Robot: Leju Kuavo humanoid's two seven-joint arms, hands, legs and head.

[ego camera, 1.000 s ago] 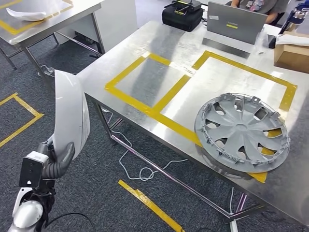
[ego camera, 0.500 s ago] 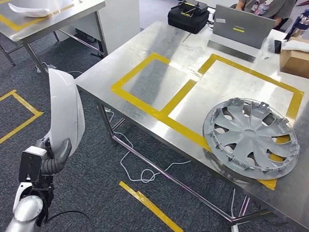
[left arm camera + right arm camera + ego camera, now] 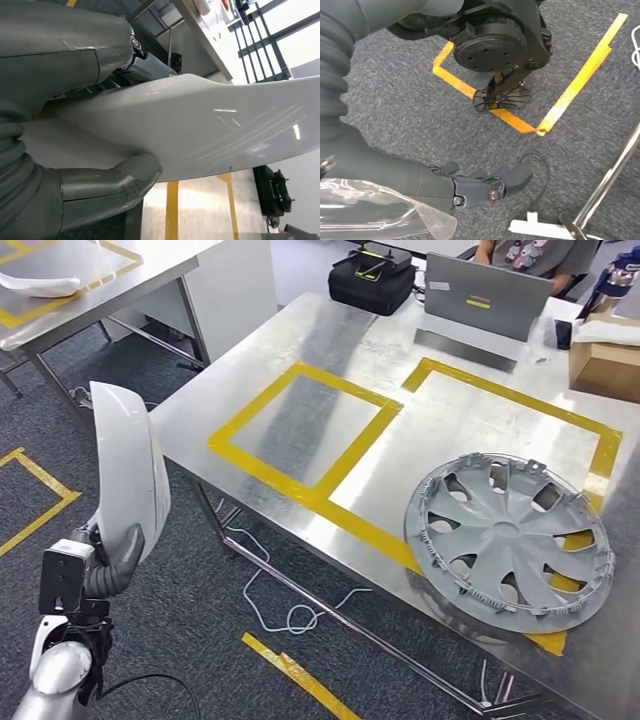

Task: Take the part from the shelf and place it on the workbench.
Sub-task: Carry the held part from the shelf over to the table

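My left hand (image 3: 113, 565) grips a white curved shell part (image 3: 128, 470) by its lower end and holds it upright, left of the steel workbench (image 3: 317, 330) and above the carpet. Close up, the thick thumb (image 3: 113, 185) presses one face of the part (image 3: 226, 125) and the fingers lie behind it. On the workbench, yellow tape marks two rectangles (image 3: 302, 430). A grey wheel cover (image 3: 509, 540) lies at the near right edge. My right hand (image 3: 478, 187) hangs over the carpet, its fingers stretched out and holding nothing.
At the workbench's far side stand a laptop (image 3: 487, 295), a black bag (image 3: 371, 278) and a cardboard box (image 3: 604, 355); a person (image 3: 528, 252) sits behind the laptop. A second table (image 3: 113, 280) at the left carries another white part (image 3: 38, 285). A white cable (image 3: 294, 615) trails under the bench.
The whole picture has shifted, so the camera has moved. My left hand keeps the same hold on the white part.
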